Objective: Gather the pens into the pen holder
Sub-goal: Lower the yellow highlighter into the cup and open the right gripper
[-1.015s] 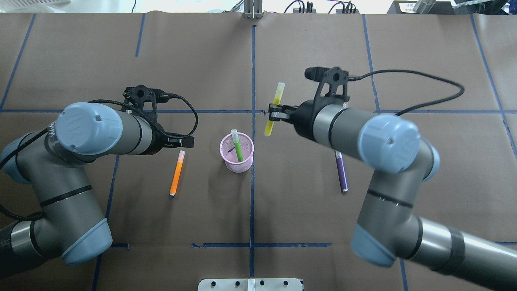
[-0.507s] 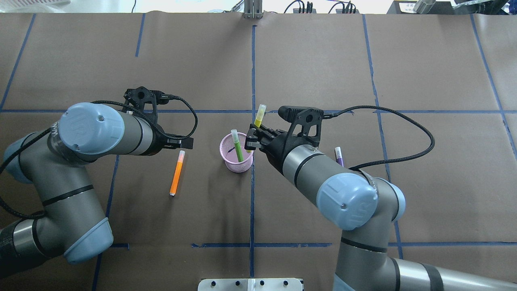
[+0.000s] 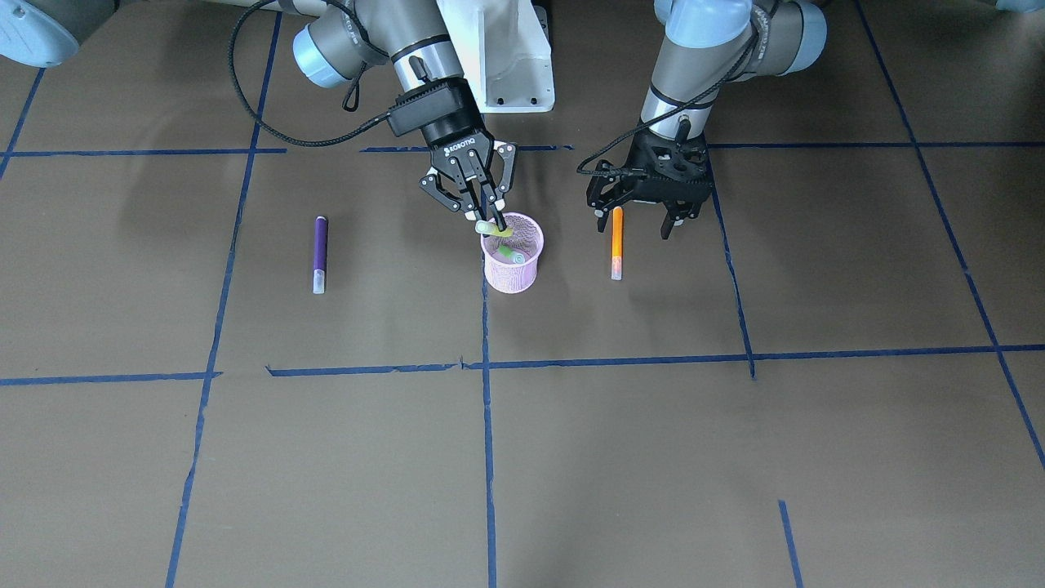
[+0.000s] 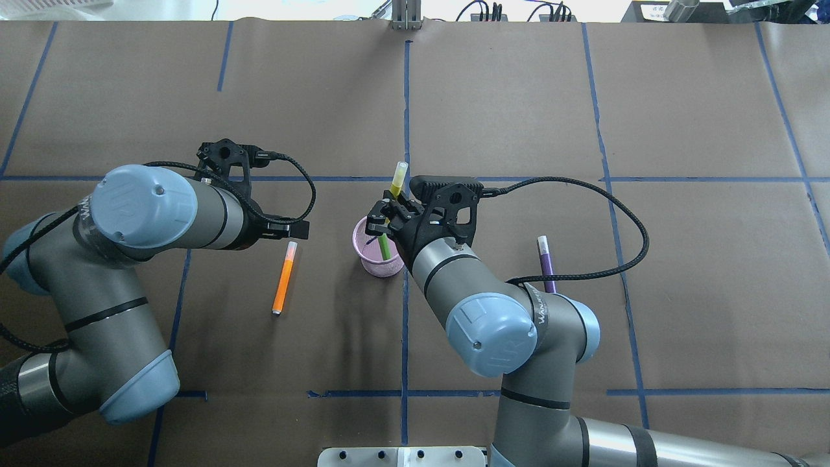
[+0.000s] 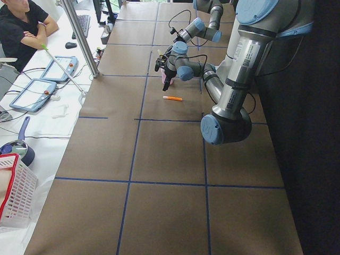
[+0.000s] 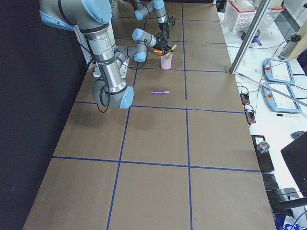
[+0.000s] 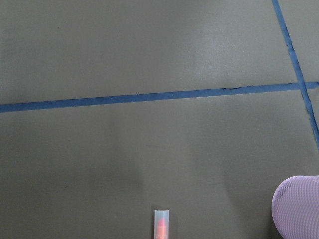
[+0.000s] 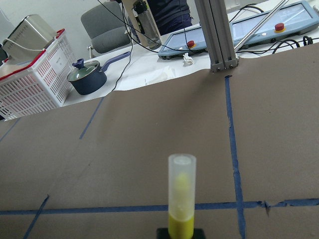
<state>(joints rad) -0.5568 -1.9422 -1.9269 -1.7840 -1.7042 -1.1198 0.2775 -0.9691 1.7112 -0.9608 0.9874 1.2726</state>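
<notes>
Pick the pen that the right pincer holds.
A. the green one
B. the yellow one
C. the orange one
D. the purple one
B: the right pincer is shut on the yellow pen above the pen holder. The green pen stands in the holder, and the orange pen and purple pen lie on the table.

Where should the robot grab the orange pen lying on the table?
Around the middle of the orange pen, coming straight down from above. It lies flat on the table with bare space along both long sides, so a pinch across its thin body fits. Holding the middle should keep it from tipping.
</notes>
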